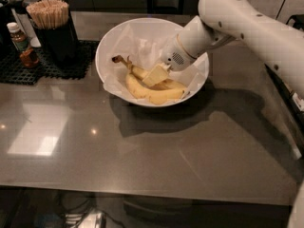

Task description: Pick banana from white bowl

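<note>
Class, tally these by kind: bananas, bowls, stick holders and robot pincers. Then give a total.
Bananas: 2, the dark-stemmed yellow banana and the lower yellow banana
Bowls: 1, the wide glossy white bowl lined with paper
Stick holders: 1, the black cup of wooden sticks
Pincers: 1, the white arm's pincer, down in the bowl at the bananas
Total: 5

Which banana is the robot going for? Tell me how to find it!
Look in the big white bowl on the grey counter. The gripper is right over the back banana. Unlike the front banana, it has a dark brown stem.
</note>
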